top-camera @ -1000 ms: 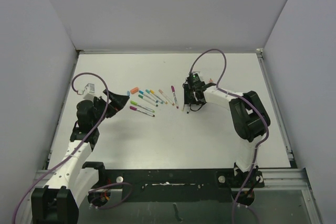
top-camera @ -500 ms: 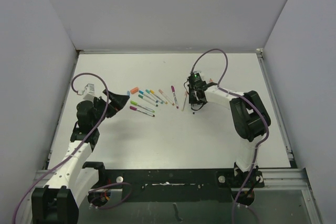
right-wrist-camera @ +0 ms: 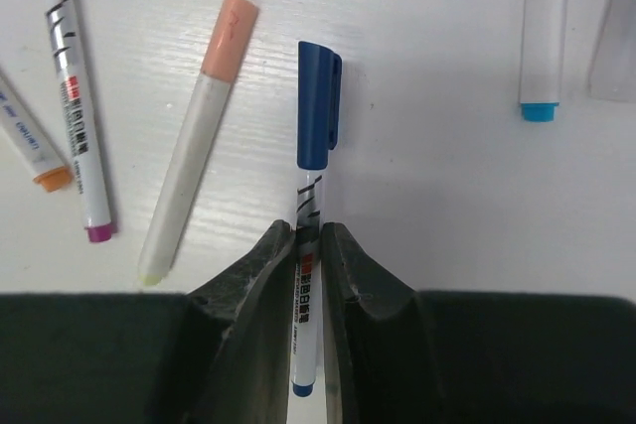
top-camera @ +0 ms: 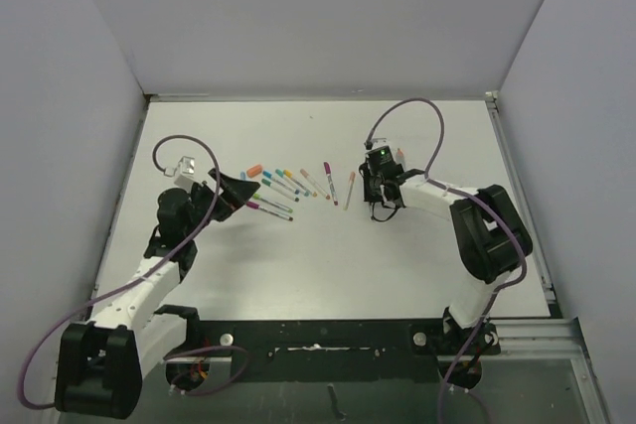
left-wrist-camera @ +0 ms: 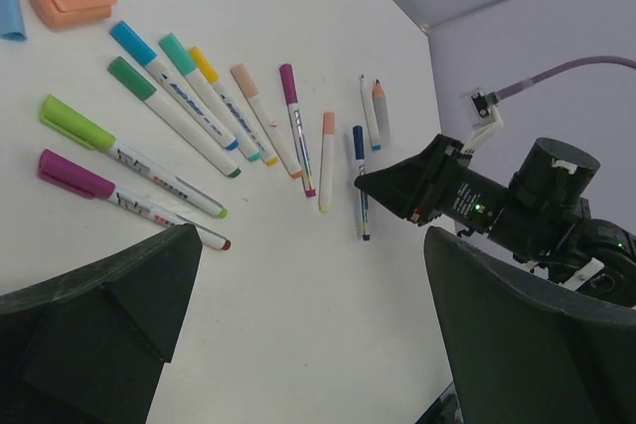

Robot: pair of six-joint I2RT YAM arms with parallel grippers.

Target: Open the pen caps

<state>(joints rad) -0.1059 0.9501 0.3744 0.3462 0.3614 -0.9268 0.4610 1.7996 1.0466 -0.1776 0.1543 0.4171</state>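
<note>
My right gripper [right-wrist-camera: 308,235] [top-camera: 377,198] is shut on the white barrel of a pen whose dark blue cap [right-wrist-camera: 318,106] sticks out ahead of the fingers, low over the table. A peach-capped pen [right-wrist-camera: 194,186] [top-camera: 350,189] lies just left of it. Further left is a row of capped pens [top-camera: 283,186] with magenta [left-wrist-camera: 75,174], green [left-wrist-camera: 75,123], blue [left-wrist-camera: 132,42], teal [left-wrist-camera: 177,53] and yellow [left-wrist-camera: 203,64] caps. My left gripper [left-wrist-camera: 308,275] [top-camera: 238,191] hangs open near the row's left end, holding nothing.
A fat orange cap [left-wrist-camera: 73,1] [top-camera: 254,168] and a light blue cap [left-wrist-camera: 8,7] lie loose at the row's far left. A pale barrel with a light blue tip [right-wrist-camera: 542,37] lies right of the held pen. Walls enclose the white table [top-camera: 328,265].
The right gripper has closed on the blue-capped pen and shifted slightly right. The left arm has swung forward and right, closer to the row of pens, still open.
</note>
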